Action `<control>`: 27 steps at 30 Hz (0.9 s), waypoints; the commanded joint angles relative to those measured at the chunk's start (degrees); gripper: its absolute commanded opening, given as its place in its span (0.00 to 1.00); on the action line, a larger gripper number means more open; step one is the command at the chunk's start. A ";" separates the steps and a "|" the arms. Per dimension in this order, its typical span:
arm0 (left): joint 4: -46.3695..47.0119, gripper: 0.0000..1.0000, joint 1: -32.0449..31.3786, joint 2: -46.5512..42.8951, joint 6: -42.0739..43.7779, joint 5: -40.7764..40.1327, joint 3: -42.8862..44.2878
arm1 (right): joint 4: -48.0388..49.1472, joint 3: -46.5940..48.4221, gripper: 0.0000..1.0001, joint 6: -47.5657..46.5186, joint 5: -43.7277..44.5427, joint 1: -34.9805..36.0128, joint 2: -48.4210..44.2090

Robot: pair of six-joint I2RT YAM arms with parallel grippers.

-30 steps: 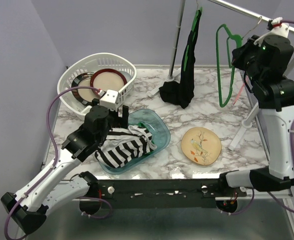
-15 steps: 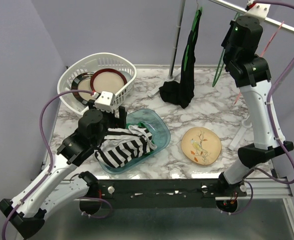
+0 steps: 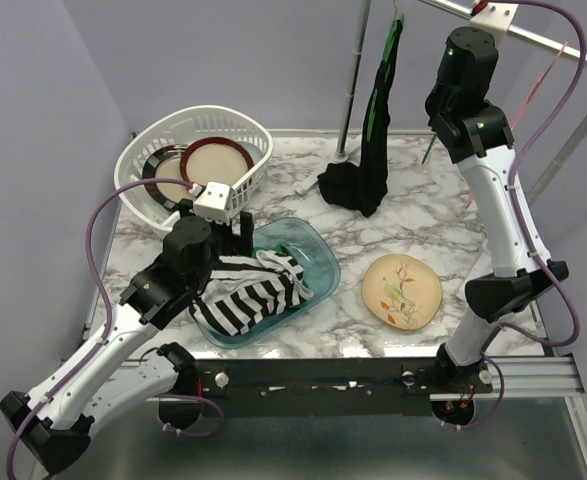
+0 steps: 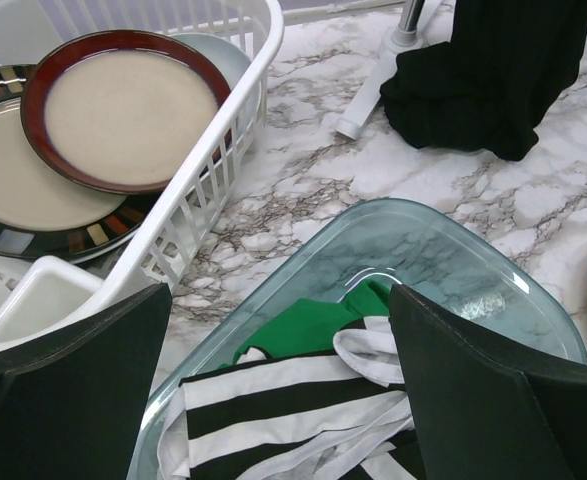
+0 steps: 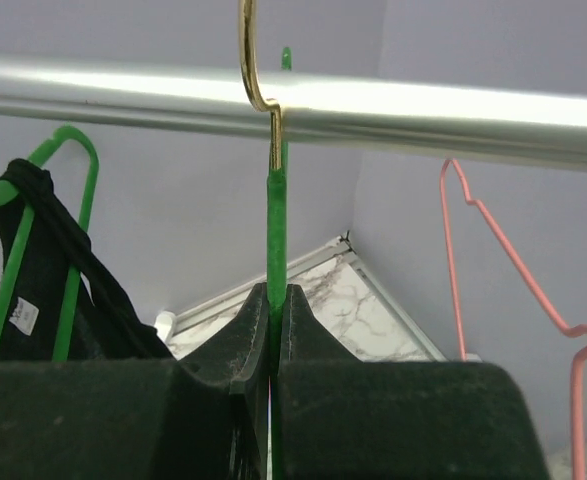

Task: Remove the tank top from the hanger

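While the black tank top (image 3: 373, 130) is still hanging from its green plastic hanger (image 5: 68, 140) on the silver metal rail (image 5: 123, 90), the task is looking nearly done. Its straps are sitting over that hanger's shoulders in the right wrist view. In the top view its lower end is pooling on the white marble table (image 3: 423, 220) beside the upright metal post (image 3: 351, 80).

The right gripper (image 5: 271, 300) is reaching up at the rail and pinching tight on the neck of a second, bare green hanger (image 5: 275, 220) with a gold wire hook. This one is hanging just beside the loaded one, with a pink wire hanger (image 5: 493, 250) dangling on its other side. As far as I can judge, the right arm is gripping the empty hanger, not the one carrying the garment.

The left gripper (image 4: 278, 300) is hovering with its fingers spread wide over a clear glass dish (image 4: 443, 260) that is holding a black-and-white striped garment (image 4: 273, 400). It is well apart from the black tank top and is gripping nothing.

Nearly everything is remaining, in my judgement: getting a hold on the black fabric or its hanger, slipping both straps off the shoulders, and drawing the top clear.
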 commanded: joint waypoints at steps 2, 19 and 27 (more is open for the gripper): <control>0.76 0.99 0.31 -0.41 0.68 -0.89 -0.17 | -2.45 -1.42 0.01 6.37 -1.10 -1.31 0.76; 0.94 0.99 0.31 -2.26 0.59 -0.37 -0.35 | -14.58 1.82 0.37 13.50 -9.09 -4.13 -2.13; 0.41 0.99 0.31 -2.43 0.42 -0.28 0.01 | -30.75 3.85 0.67 16.13 -23.59 -4.04 -13.56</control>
